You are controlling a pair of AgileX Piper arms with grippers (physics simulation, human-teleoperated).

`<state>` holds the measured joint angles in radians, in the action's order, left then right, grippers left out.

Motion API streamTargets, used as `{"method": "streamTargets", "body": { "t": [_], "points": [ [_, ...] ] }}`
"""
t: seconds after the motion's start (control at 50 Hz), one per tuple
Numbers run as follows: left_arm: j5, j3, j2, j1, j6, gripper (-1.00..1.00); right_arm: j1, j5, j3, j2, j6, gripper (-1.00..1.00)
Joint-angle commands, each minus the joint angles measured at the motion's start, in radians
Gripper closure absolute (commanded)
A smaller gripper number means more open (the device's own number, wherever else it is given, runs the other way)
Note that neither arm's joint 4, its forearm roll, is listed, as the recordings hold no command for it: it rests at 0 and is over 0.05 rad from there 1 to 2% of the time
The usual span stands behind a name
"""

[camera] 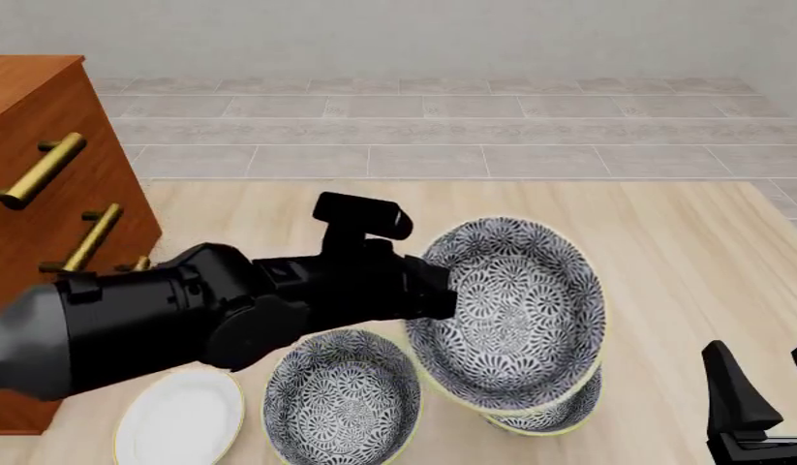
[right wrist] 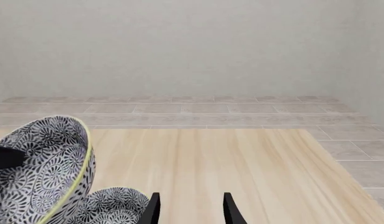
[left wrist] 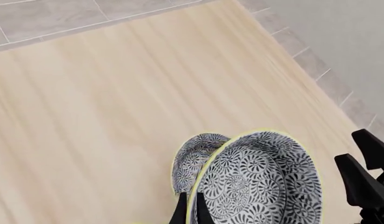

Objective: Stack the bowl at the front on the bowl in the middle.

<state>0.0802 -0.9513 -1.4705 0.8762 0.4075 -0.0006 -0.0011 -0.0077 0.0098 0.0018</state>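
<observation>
Left gripper (left wrist: 188, 210) pinches the rim of the bowl at the front (camera: 514, 310), one finger on each side of the wall. That bowl is lifted off the table (camera: 683, 252), tilted steeply, its open side toward the camera; nothing inside it. Partly under its lower edge sits another patterned bowl (camera: 547, 415), mostly hidden. To the left, the bowl in the middle (camera: 340, 397) stands upright on the table, empty. A white plate (camera: 178, 418) lies left of it, bare. Right gripper (right wrist: 188, 207) hangs low at right, fingers spread, holding nothing.
</observation>
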Motion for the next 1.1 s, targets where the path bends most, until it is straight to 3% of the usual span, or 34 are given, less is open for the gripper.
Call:
{"method": "streamTargets", "body": {
  "t": [0.02,1.1],
  "points": [
    [-0.015,-0.029,-0.044,0.023,0.016,1.00,0.000,-0.002,0.002,0.001,-0.001,-1.00],
    [-0.079,-0.080,-0.208,0.061,0.027,1.00,0.000,-0.002,0.002,0.001,-0.001,-1.00]
  ]
}}
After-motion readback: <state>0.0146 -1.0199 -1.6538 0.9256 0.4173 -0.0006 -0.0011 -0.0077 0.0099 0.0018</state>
